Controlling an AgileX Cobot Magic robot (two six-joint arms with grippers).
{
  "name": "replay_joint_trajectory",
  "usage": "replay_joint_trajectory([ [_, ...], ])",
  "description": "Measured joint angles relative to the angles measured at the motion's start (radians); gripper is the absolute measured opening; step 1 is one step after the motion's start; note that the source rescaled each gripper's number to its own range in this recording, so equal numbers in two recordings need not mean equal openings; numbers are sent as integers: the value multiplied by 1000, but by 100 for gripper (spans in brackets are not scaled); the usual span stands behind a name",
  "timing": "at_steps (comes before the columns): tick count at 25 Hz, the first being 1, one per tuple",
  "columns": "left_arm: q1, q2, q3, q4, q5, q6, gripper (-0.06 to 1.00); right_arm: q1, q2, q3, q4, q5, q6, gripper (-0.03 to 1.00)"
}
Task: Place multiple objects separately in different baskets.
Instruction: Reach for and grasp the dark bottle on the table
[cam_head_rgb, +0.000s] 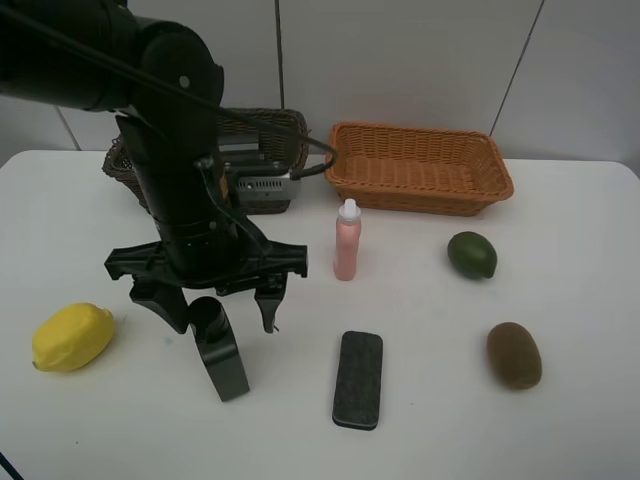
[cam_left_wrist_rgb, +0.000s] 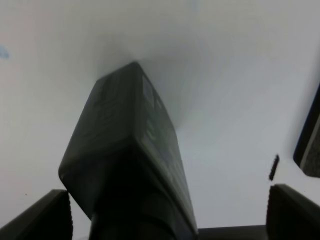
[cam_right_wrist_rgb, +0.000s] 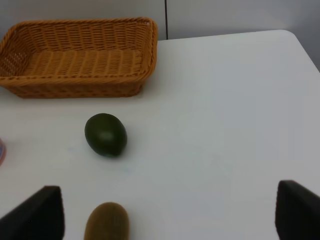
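**Both grippers open over a white table**

Nearest lie the black eraser block (cam_head_rgb: 357, 379), yellow lemon (cam_head_rgb: 72, 337) and brown kiwi (cam_head_rgb: 514, 354) on the white table (cam_head_rgb: 570, 300). The left gripper (cam_head_rgb: 222, 312) spreads wide around the black bottle (cam_head_rgb: 224, 365) without touching it. The right gripper (cam_right_wrist_rgb: 170, 210) gapes empty. Mid-table stand the pink bottle (cam_head_rgb: 347, 240) and dark green fruit (cam_head_rgb: 472, 254). The orange-tan basket (cam_head_rgb: 420, 196) and dark brown basket (cam_head_rgb: 288, 122) sit by the pale panelled wall (cam_head_rgb: 420, 60).

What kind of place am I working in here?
Probably a lab test bench: bare white table against a plain panelled wall, with an orange basket, a dark basket and props such as a lemon and a kiwi.
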Motion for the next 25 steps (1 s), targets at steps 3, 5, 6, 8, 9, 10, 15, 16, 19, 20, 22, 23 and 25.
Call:
replay_joint_trajectory([
  [3,0,12,14,-3,-3,5,100,0,0,0,0,0,0,100],
  [5,0,13,32,-3,-4,5,100,0,0,0,0,0,0,100],
  [6,0,13,41,-5,-4,7,100,0,0,0,0,0,0,100],
  [8,0,13,54,-10,-4,12,100,0,0,0,0,0,0,100],
  [9,0,13,60,-12,-6,15,100,0,0,0,0,0,0,100],
  [10,0,13,64,-12,-9,16,100,0,0,0,0,0,0,100],
  [15,0,13,108,-15,-60,24,100,0,0,0,0,0,0,100],
  [16,0,13,120,-15,-76,24,100,0,0,0,0,0,0,100],
  [19,0,13,149,-16,-124,24,100,0,0,0,0,0,0,100],
  [20,0,13,157,-16,-139,24,100,0,0,0,0,0,0,100],
  [22,0,13,166,-16,-168,24,100,0,0,0,0,0,0,100],
  [23,0,13,167,-14,-181,24,100,0,0,0,0,0,0,100],
  [25,0,12,167,-9,-205,24,100,0,0,0,0,0,0,100],
])
